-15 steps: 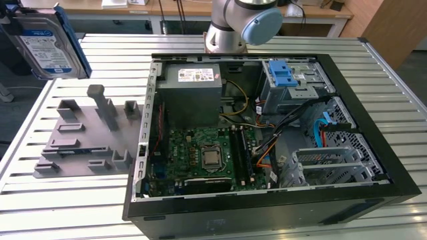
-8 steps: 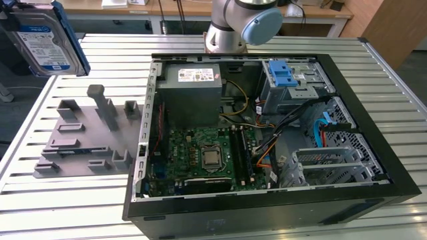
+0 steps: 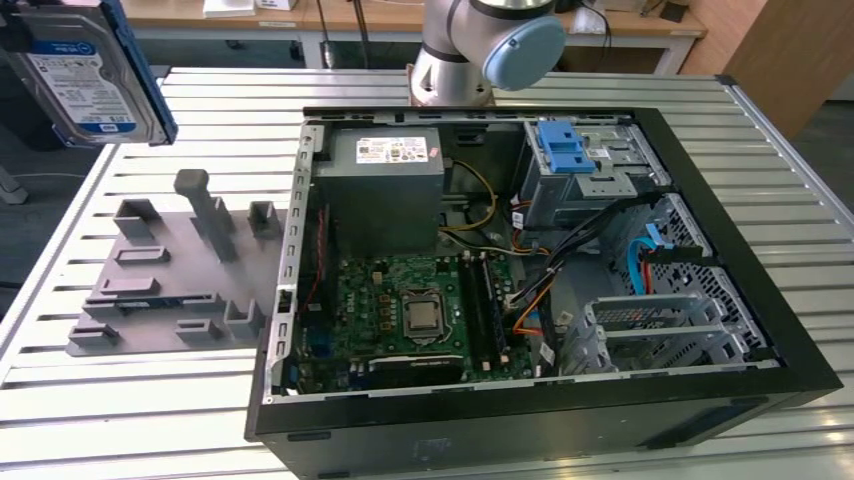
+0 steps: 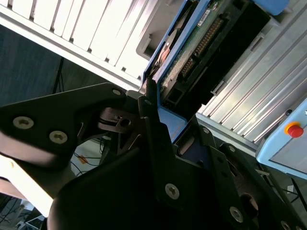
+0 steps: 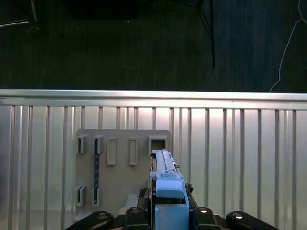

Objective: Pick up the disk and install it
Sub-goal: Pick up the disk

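**Clerk:** Entry one, second wrist view?

**Checker:** Gripper [image 4: 168, 120]: black fingers [image 4: 152, 110] drawn in narrow, clamped on the blue edge rail of the disk [image 4: 192, 52]. The disk reaches out past the fingertips with its circuit-board face showing. The slatted table [image 4: 91, 33] lies beyond it, apart.

**Clerk:** Entry two, first wrist view?

**Checker:** Same hold. The disk [image 5: 165, 175] is seen edge-on, standing straight out from the tool. A grey slotted fixture [image 5: 120, 167] lies on the table just past the disk's far end, and the disk is not seated in it. The pocket nearest the disk holds nothing I can see. A thin dark strip sits across two of the other pockets; the rest look empty.

**Clerk:** Entry three, exterior view?

**Checker:** The disk [image 3: 83, 75] is aloft, label showing, off the table. The open computer case [image 3: 534, 430] sits well apart from the tool. It contains a power supply [image 3: 387, 190], a motherboard [image 3: 414, 310], loose cables, and a drive cage [image 3: 601, 175] with a blue latch [image 3: 567, 150]. Whether the cage bay is occupied, I cannot tell.

**Clerk:** Status?

**Checker:** By my judgement the pick-up is done. Installation is outstanding, since the disk is nowhere near the case.
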